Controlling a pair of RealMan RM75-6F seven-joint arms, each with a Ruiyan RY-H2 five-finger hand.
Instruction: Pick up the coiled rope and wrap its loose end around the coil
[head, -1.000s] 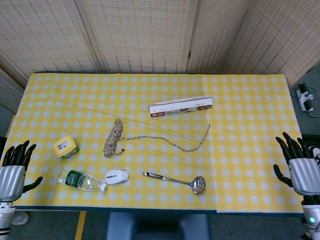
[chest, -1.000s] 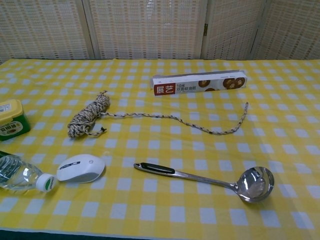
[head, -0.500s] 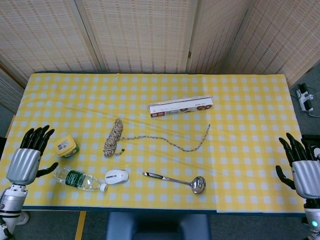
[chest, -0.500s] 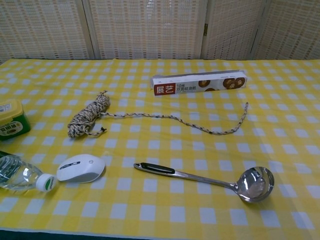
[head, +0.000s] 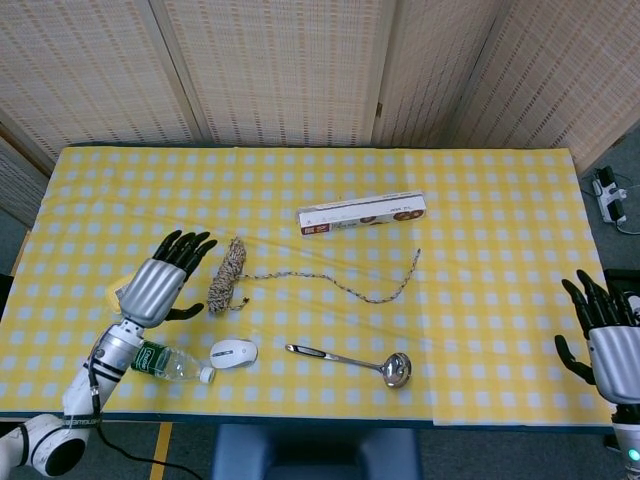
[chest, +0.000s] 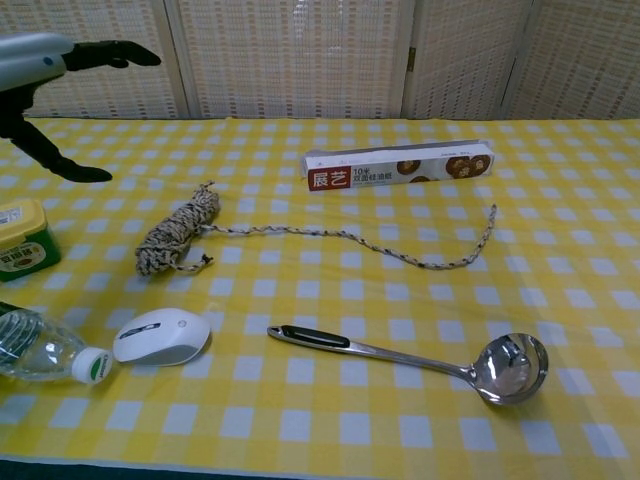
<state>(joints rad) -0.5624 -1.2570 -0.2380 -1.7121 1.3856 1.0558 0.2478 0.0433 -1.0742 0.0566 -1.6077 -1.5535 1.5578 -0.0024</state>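
The speckled coiled rope (head: 226, 274) (chest: 177, 232) lies left of the table's middle, and its loose end (head: 372, 284) (chest: 420, 248) trails right toward the foil box. My left hand (head: 162, 283) (chest: 45, 68) hovers just left of the coil, fingers spread, holding nothing. My right hand (head: 608, 342) hangs off the table's right edge, fingers apart and empty; the chest view does not show it.
A long foil box (head: 361, 212) (chest: 398, 166) lies behind the rope. A steel ladle (head: 352, 361) (chest: 420, 354), a white mouse (head: 233, 352) (chest: 161, 335), a water bottle (head: 165, 361) (chest: 35, 352) and a yellow tub (chest: 20, 237) sit along the front.
My left hand has swung up from the table's left edge over the yellow tub to beside the coil. The right hand barely moved. The rope has not moved.
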